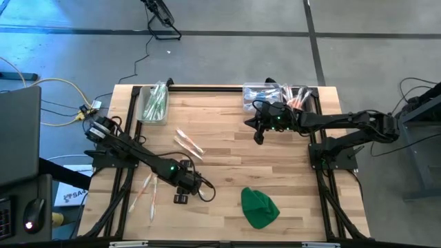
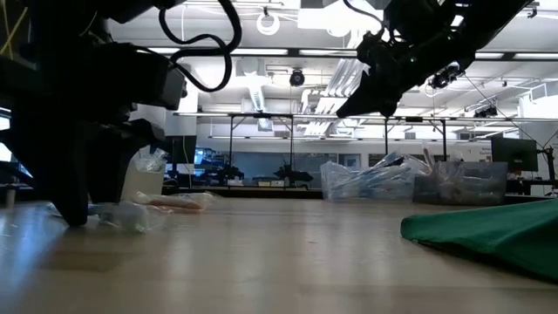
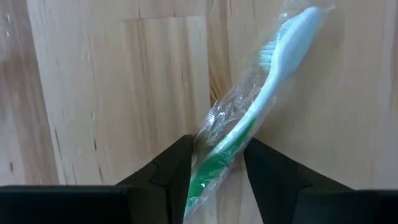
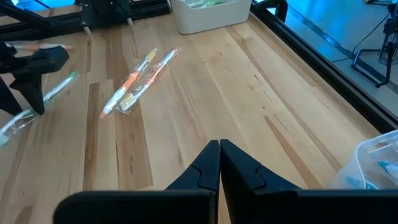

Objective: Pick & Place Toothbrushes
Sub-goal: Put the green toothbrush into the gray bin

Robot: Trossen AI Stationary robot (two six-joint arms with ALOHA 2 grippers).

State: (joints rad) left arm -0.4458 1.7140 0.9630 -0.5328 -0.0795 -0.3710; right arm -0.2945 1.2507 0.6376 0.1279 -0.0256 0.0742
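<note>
A green-and-white toothbrush [image 3: 280,62] in a clear wrapper lies flat on the wooden table near its front left. My left gripper [image 3: 219,142] points steeply down over it, open. Its two fingers stand on either side of the green handle end. The right wrist view shows the same toothbrush [image 4: 59,88] under that gripper [image 4: 28,87]. In the high view the left gripper [image 1: 180,197] hides it. My right gripper [image 4: 219,148] hangs shut with nothing in it above the table's far right [image 1: 260,136]. My left gripper comes from above with one finger on each long side of the wrapped handle [image 3: 214,163], lying across it. The wrapper's edge reaches both fingers [image 3: 180,163]. I cannot tell whether they touch it. The toothbrush lies flat on the table.
Two orange-accented toothbrushes [image 1: 187,145] lie mid-table, and more lie by the left edge [image 1: 148,189]. A bin with green toothbrushes [image 1: 153,103] stands far left, and a clear bin [image 1: 275,95] far right. A green cloth [image 1: 260,207] lies near front right.
</note>
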